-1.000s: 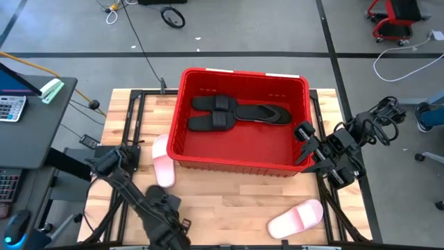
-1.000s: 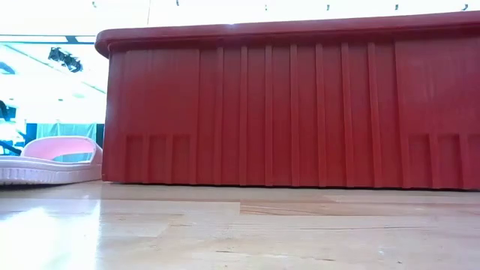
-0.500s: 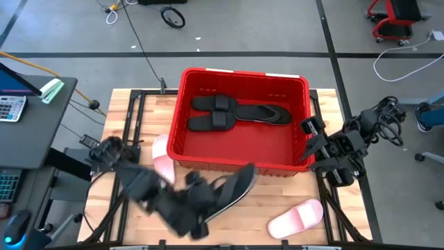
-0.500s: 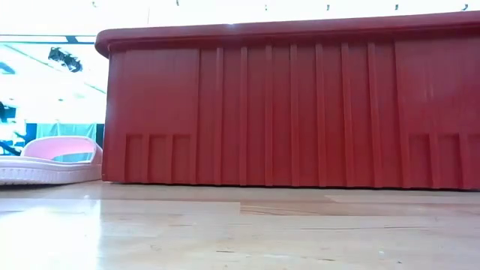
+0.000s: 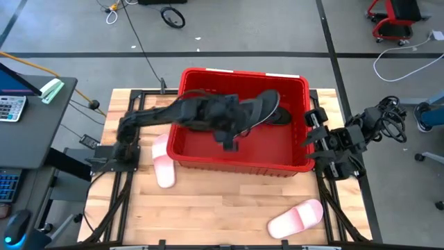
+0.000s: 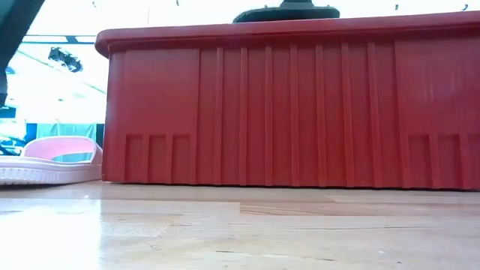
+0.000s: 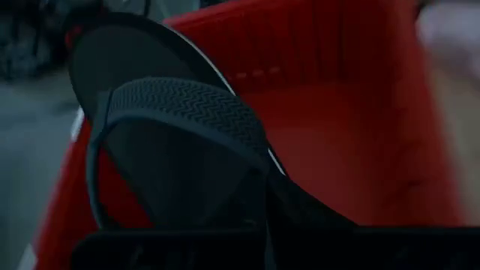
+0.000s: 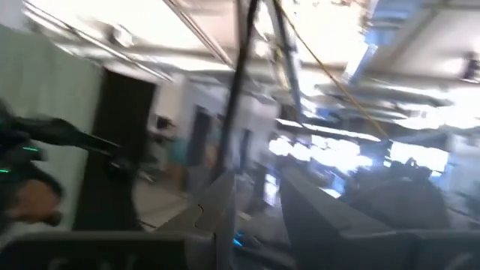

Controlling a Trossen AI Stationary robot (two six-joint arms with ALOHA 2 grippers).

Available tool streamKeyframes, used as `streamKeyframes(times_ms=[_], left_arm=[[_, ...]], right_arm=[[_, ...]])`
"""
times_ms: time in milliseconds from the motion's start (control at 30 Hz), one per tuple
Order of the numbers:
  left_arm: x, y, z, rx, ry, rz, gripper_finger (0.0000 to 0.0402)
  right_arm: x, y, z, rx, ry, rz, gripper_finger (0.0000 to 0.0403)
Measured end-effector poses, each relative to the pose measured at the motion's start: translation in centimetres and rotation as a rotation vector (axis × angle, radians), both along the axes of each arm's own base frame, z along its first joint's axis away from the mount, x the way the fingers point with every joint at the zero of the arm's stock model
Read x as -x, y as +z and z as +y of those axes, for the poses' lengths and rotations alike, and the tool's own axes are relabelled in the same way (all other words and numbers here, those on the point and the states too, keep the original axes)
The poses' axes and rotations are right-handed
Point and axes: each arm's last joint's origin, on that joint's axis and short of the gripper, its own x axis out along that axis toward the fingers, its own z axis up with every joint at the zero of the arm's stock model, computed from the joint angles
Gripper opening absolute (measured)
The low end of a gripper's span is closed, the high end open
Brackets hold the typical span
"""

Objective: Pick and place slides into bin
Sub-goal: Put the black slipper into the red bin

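- Red ribbed plastic crate, the bin (image 5: 239,165), stands at the middle of the wooden table (image 5: 208,208) in the high view. The left gripper (image 5: 232,128) hangs over the bin's interior, its fingers closed tight on a black thong-strapped rubber slide (image 5: 260,109) held above the bin's floor. Beneath the arm, more black slides (image 5: 281,117) lie inside the bin, mostly hidden. One pale pink wide-band slide (image 5: 163,167) lies on the table touching the bin's left wall; a second pale pink slide (image 5: 297,217) lies on the table well apart from the bin, off its near right corner. The right gripper (image 5: 313,133) waits just beside the bin's right wall, outside it; its fingers appear parted, with nothing between them.
- Low view: the bin's ribbed wall (image 6: 300,112) fills most of the scene. A dark shape, the held black slide (image 6: 285,13), shows just above the bin's rim. The pink slide (image 6: 52,161) rests on the table beside the bin's left corner.
- Left wrist view: the black slide's zigzag-patterned strap (image 7: 187,112) and sole loom close, gripped at the bottom edge, with the bin's red inside wall (image 7: 322,67) behind it.
- Right wrist view: blurred room beyond the table; the gripper's dark fingers (image 8: 225,202) stand apart, holding nothing.
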Motion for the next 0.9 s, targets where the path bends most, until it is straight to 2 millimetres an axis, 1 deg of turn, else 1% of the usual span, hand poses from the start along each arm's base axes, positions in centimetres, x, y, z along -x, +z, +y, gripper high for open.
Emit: streamKeyframes(times_ms=[67,100,167,233,367,467,600,767,800,900], left_arm=[[-1.3,-1.3,1.8,-0.068,-0.069,0.035,0.0001],[-2.0,-2.0,2.6,-0.069,-0.096,0.043,0.0001],[-3.2,-3.7,3.9,-0.009,-0.177,0.066,0.0001],[-4.2,-5.4,4.6,0.033,-0.254,0.094,0.0],[-5.7,-8.4,4.9,-0.073,-0.4,0.182,0.0],[-6.6,-10.5,5.4,-0.117,-0.459,0.234,0.0],[-7.2,-13.3,6.9,-0.128,-0.478,0.333,0.0],[-8.4,-16.4,8.8,-0.128,-0.461,0.357,0.0001],[-8.6,-17.1,9.1,-0.12,-0.454,0.364,0.0001],[-9.3,-18.4,9.6,-0.109,-0.429,0.351,0.0001]], right_arm=[[0.1,-0.2,-0.3,0.004,-0.094,0.034,0.0113],[0.1,-0.3,-0.6,0.0,-0.154,0.054,0.0113],[0.4,-0.3,-1.1,-0.038,-0.28,0.079,0.0113],[0.9,-0.2,-1.8,-0.088,-0.392,0.089,0.0113],[2.2,0.3,-2.9,-0.161,-0.519,0.085,0.0113],[2.8,0.4,-3.6,-0.198,-0.582,0.08,0.0113],[3.0,0.5,-4.0,-0.218,-0.605,0.074,0.0113],[2.2,0.2,-3.7,-0.182,-0.616,0.1,0.0113],[2.0,0.1,-3.6,-0.177,-0.617,0.105,0.0113],[1.3,-0.1,-3.2,-0.161,-0.619,0.12,0.0113]])
